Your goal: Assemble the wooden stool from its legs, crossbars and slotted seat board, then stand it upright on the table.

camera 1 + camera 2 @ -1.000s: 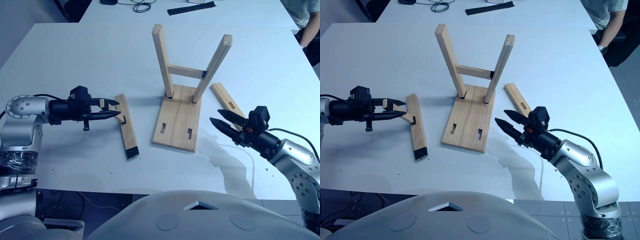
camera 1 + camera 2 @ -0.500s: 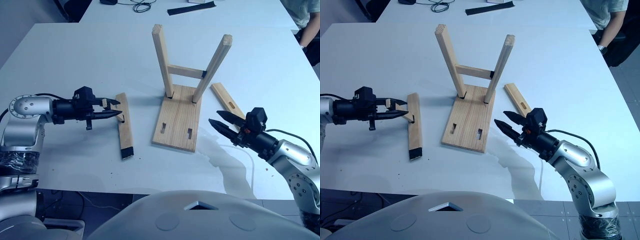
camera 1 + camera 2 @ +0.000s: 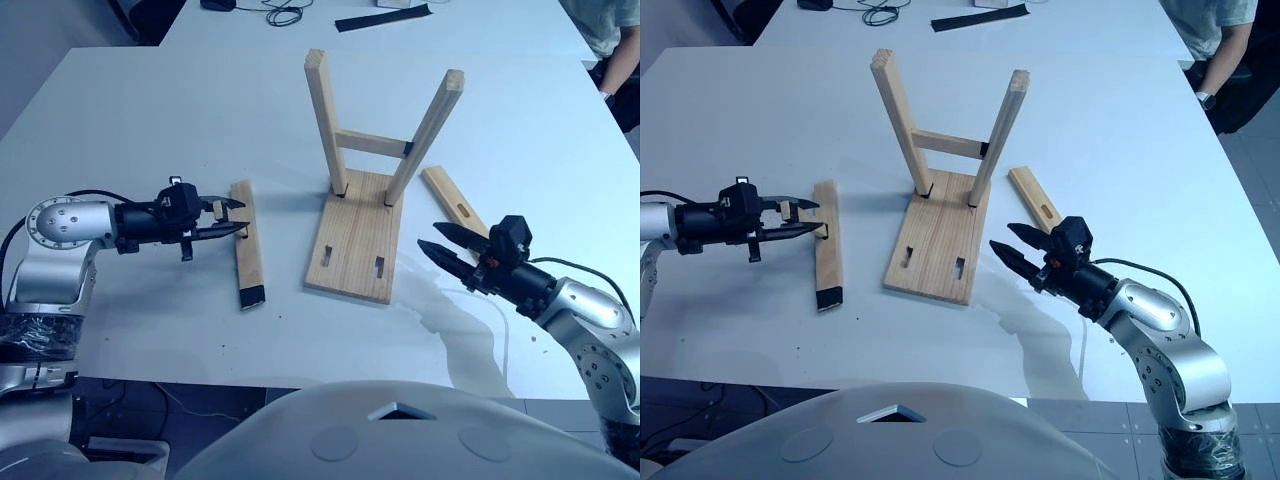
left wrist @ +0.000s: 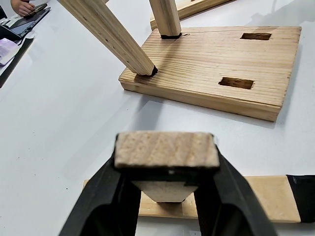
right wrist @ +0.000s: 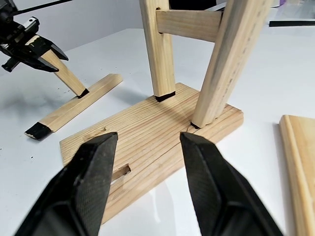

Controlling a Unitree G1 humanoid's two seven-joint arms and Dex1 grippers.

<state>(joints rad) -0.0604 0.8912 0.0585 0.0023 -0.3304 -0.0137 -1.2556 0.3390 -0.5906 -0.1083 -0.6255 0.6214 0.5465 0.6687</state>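
Note:
The slotted seat board [image 3: 356, 243] lies flat mid-table. Two legs [image 3: 326, 120] stand in its far slots, joined by a crossbar [image 3: 372, 143]; its two near slots [image 4: 237, 82] are bare. To its left a loose leg [image 3: 246, 245] with a black end lies flat, and a short crossbar [image 4: 167, 150] sticks up from it. My left gripper [image 3: 238, 217] is shut on that crossbar's end. A second loose leg [image 3: 455, 208] lies right of the board. My right gripper [image 3: 442, 242] hovers open just right of the board's near corner, holding nothing.
The white table [image 3: 150, 100] has free room to the left and at the back. A black strip [image 3: 383, 17] and cables [image 3: 283, 12] lie on the table behind. The front edge is close below both grippers.
The left gripper has moved slightly right with the crossbar, and the loose leg has swung, its black end going left. The right gripper has barely moved.

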